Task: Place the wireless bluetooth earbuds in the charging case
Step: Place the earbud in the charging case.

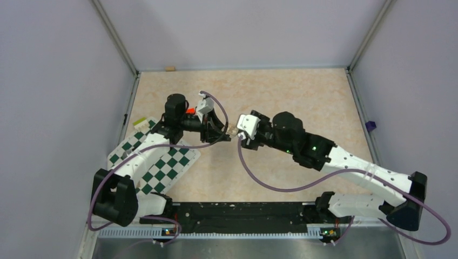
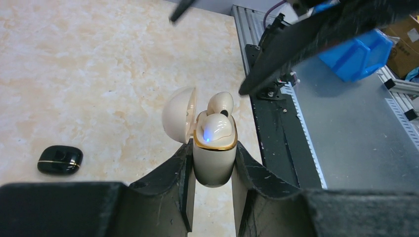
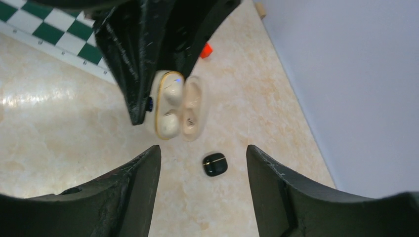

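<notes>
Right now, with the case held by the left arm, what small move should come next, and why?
Probably nudge the lid shut with the right end effector: both earbuds appear seated in the charging case, which the left end effector clamps, and the right one hangs open and empty.

There's the green-and-white chequered mat (image 1: pixel 174 162) on the left of the marbled table (image 1: pixel 302 91). A small red block (image 1: pixel 190 111) sits near its far corner, and a tan block (image 1: pixel 170 68) is by the back wall.
</notes>
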You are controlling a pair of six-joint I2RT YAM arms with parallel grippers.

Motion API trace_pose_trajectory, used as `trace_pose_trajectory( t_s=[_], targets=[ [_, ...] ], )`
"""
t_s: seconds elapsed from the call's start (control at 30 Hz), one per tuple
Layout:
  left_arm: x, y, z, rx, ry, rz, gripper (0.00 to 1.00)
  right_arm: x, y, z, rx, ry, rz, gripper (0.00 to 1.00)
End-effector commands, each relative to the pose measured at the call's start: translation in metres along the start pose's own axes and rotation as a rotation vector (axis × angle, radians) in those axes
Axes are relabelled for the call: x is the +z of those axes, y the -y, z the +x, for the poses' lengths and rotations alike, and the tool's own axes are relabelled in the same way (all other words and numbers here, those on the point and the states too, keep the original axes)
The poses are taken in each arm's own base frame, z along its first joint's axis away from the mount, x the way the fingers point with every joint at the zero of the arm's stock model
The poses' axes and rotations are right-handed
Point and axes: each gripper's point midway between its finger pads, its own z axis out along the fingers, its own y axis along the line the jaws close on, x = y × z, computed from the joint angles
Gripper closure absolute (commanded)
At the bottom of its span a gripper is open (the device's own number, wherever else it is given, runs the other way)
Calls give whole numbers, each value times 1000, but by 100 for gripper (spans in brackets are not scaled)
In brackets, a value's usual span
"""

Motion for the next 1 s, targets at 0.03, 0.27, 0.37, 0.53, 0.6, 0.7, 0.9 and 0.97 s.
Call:
trace_pose_trajectory(
  t_s=[0.03, 0.27, 0.37, 0.53, 0.6, 0.7, 0.9, 0.97],
  targets=[
    [-1, 17, -4, 107, 12, 91, 100, -44, 56, -52, 68, 174, 177, 34],
    [-1, 20, -5, 113, 9, 104, 100, -25, 47, -36, 81, 137, 141, 22],
    [-2, 22, -5, 121, 7, 103, 100, -15, 36, -31, 93, 125, 87, 21],
    [-1, 22, -5, 123, 7, 104, 100, -9, 23, -28, 92, 117, 25, 18],
    [-1, 21, -6, 123, 7, 104, 100, -8, 22, -27, 90, 113, 16, 17],
    [-1, 21, -5, 122, 6, 102, 100, -7, 19, -26, 88, 113, 3, 17],
    [-1, 20, -5, 121, 6, 101, 100, -3, 15, -28, 112, 126, -10, 17],
    [-1, 21, -5, 123, 6, 101, 100, 0, 14, -26, 117, 121, -2, 17]
  ],
)
